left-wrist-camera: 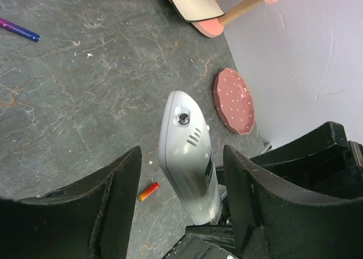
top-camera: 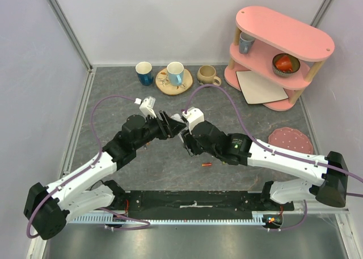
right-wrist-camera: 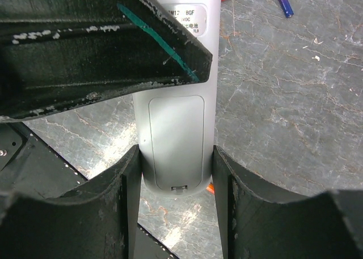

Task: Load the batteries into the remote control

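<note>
mid-table, the right gripper (right-wrist-camera: 176, 157) pinches the remote control (left-wrist-camera: 190, 151) by its battery-cover end, the battery cover (right-wrist-camera: 176, 140) shut. the left gripper (top-camera: 173, 124) straddles the other end, jaws spread, gaps showing. a red-orange battery (top-camera: 207, 164) and a blue-purple battery (right-wrist-camera: 285, 1) lie loose on the grey table (top-camera: 142, 174).
</note>
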